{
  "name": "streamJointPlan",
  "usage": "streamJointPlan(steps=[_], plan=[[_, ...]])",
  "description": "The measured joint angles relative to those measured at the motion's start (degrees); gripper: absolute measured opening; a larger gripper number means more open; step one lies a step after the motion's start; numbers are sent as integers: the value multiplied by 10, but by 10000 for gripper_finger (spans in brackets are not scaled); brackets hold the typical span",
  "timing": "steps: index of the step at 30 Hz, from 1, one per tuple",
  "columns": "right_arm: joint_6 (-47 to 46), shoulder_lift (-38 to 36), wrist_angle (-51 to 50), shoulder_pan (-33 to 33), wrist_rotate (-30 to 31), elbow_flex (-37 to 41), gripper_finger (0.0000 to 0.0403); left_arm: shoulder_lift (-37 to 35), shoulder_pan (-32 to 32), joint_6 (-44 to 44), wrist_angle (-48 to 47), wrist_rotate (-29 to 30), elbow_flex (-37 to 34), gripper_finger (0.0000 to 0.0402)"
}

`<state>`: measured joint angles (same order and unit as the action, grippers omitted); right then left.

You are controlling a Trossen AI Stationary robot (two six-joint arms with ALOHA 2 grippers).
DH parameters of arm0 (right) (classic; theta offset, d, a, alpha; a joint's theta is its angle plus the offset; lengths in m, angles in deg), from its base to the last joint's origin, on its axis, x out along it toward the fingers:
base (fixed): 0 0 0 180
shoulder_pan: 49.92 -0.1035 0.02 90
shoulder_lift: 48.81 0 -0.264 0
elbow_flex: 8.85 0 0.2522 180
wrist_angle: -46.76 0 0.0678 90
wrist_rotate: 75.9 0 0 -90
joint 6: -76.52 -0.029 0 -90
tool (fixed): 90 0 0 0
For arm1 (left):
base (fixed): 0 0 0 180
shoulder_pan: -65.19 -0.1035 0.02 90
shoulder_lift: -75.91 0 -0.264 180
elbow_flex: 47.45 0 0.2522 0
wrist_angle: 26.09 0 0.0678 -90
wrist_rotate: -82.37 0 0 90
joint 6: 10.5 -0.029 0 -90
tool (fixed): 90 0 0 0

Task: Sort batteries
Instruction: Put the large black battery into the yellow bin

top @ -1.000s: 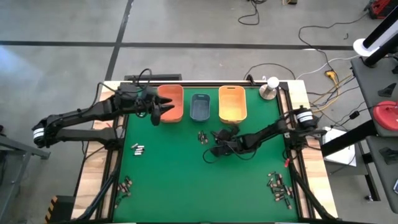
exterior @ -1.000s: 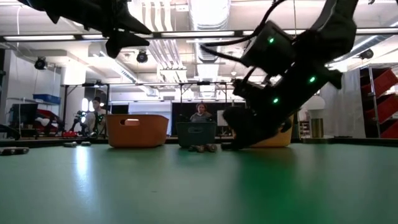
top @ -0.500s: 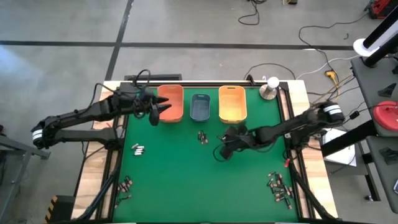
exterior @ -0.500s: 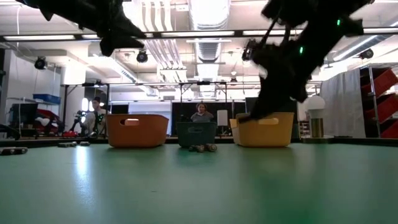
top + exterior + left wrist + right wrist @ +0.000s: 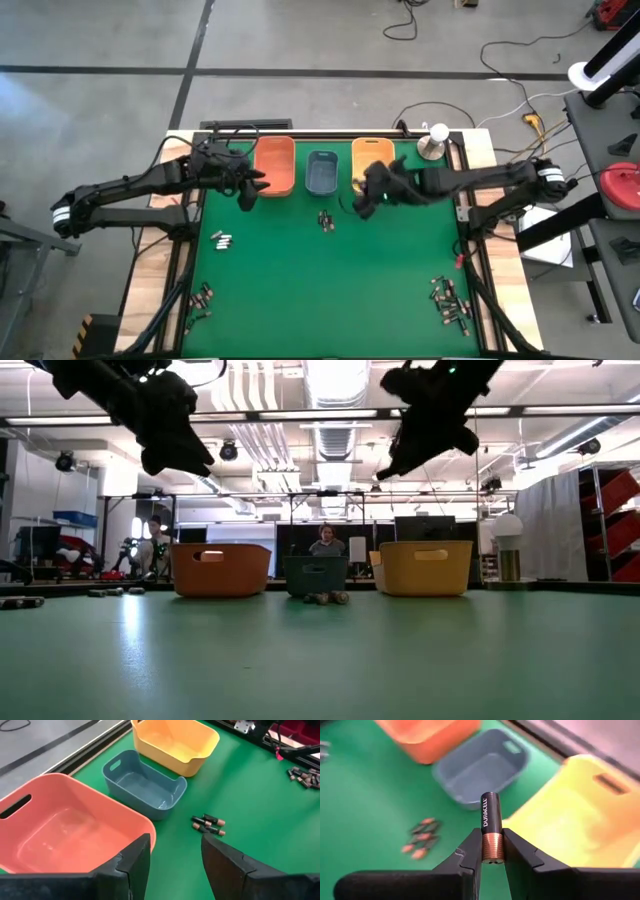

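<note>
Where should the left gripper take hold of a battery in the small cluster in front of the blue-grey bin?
Take an outer battery of the cluster across its round body at mid-length, coming straight down. They lie flat on the mat, side by side and close together, so an end grip has no room. The left gripper is open beside the orange bin.

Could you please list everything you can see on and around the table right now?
Orange bin: one, far edge, leftmost.
Blue-grey bin: one, middle of the row.
Yellow bin: one, rightmost.
Loose batteries: small dark cluster on the mat in front of the blue-grey bin.
Pale batteries: small group, left side.
Battery pile: near-right corner.
Battery pile: near-left corner.
Held battery: one, black with copper end.
Person: one, in the room beyond the table.
Left gripper: open, beside the orange bin.
Right gripper: shut on the held battery, beside the yellow bin.
</note>
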<state>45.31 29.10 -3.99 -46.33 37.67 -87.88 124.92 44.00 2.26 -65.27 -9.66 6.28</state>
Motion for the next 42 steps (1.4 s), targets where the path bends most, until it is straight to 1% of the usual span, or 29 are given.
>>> streamJointPlan(steps=[3,9,11,13,15,19,24,26,29,34,42], plan=[[76,15,-26,60,-43,-14,54,1,2,12,2,0,0,155],[187,75,-29,179,-178,-11,54,-19,20,61,-7,-7,19,155],[218,104,-28,211,-206,-10,54,-29,29,73,-10,-8,33,155],[244,136,-35,233,-221,-14,54,-39,35,77,-10,-9,49,155],[275,170,-52,248,-225,-26,54,-48,38,76,-17,-10,67,155],[335,221,-73,267,-228,-51,54,-56,38,67,-59,-2,103,155],[386,257,-73,279,-226,-74,54,-54,38,65,-111,41,140,156],[404,266,-72,280,-226,-78,54,-51,38,72,-122,48,147,156],[427,280,-73,280,-226,-81,54,-51,38,87,-122,51,152,156],[433,287,-74,281,-226,-84,59,-52,38,105,-115,51,155,156],[469,287,-75,281,-228,-82,108,-52,38,103,-49,60,155,155]])
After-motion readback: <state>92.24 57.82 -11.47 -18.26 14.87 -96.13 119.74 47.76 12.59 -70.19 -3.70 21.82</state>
